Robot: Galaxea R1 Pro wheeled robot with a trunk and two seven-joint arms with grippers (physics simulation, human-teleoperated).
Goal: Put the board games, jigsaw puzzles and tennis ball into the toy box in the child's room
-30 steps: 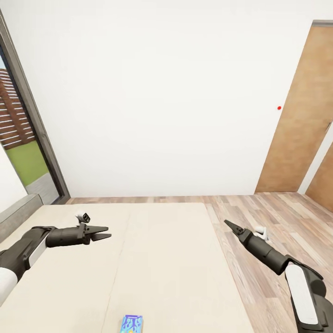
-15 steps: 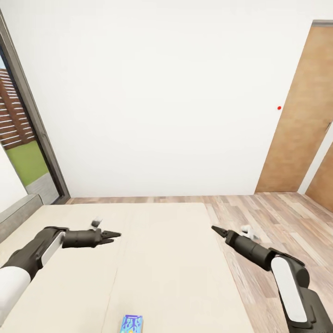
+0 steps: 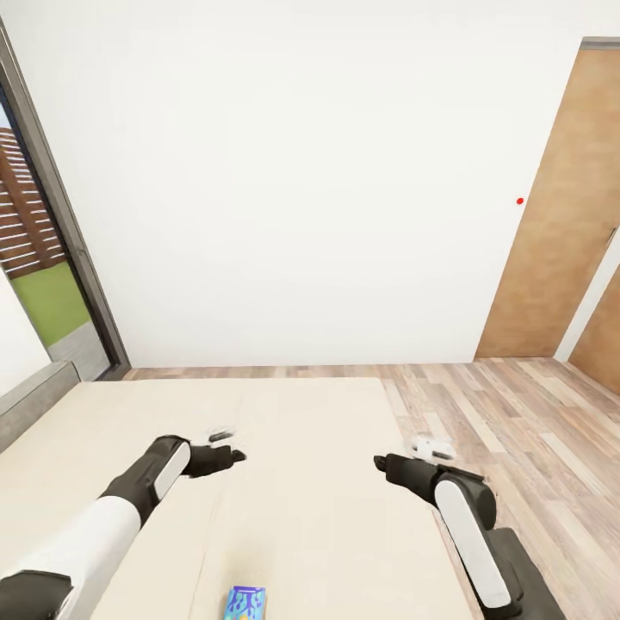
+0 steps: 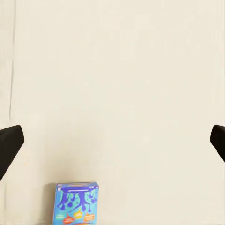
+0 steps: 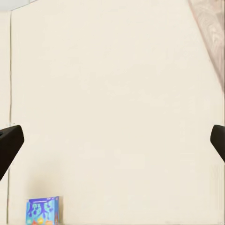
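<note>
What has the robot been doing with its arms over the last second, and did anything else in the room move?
Both arms swung inward over the bed and turned their grippers downward: the left gripper moved right, the right gripper moved left. Both are open, holding nothing. The small blue board game stayed on the mattress near the robot; the camera did not shift.

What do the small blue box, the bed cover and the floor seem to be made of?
The blue board game looks like printed cardboard: sharp edges, a matte colourful cover. The bed cover seems to be beige fabric, matte with a stitched seam. The floor looks like wood planks, with visible grain and joints. All are simulator renders, so these are guesses.
</note>
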